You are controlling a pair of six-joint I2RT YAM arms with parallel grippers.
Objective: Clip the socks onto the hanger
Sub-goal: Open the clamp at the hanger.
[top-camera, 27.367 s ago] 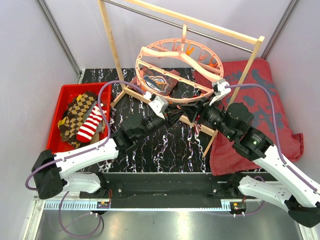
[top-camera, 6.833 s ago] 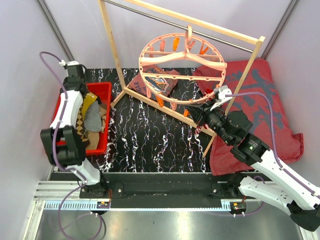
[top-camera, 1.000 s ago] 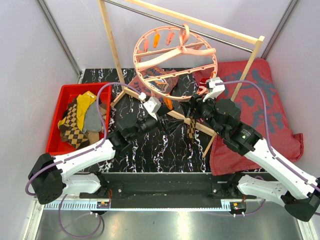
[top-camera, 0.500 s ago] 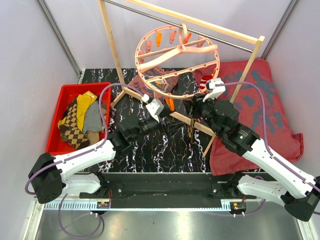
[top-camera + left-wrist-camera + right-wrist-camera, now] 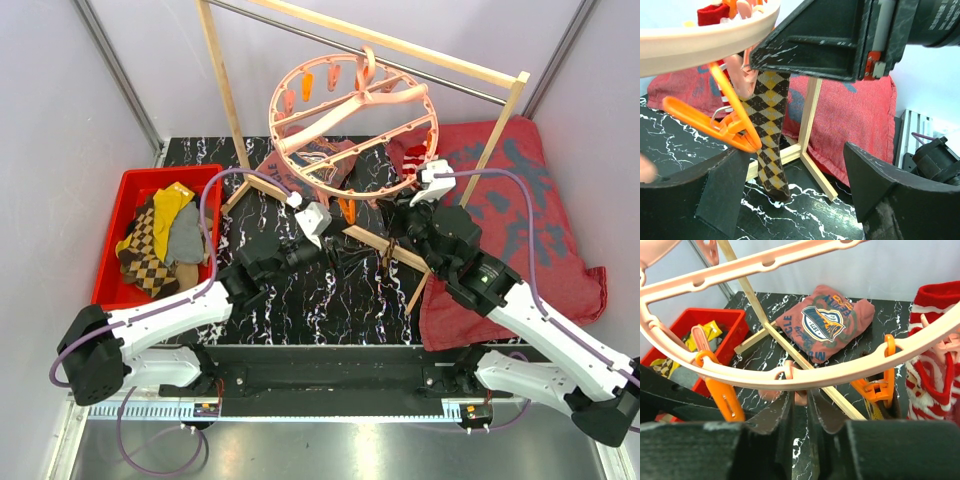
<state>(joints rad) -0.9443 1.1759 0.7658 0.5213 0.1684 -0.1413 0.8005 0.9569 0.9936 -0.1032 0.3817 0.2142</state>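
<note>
Under salmon plastic hanger (image 5: 700, 37), knit argyle sock (image 5: 767, 130), left claw (image 5: 795, 155) agape, right claw (image 5: 800, 407) pinching clip (image 5: 738, 74)

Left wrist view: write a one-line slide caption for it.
Open left gripper frames an argyle sock hanging from the pink hanger beside an orange clip.

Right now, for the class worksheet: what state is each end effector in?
Left end effector: open, holding nothing.
Right end effector: nearly closed on a pink clip.
</note>
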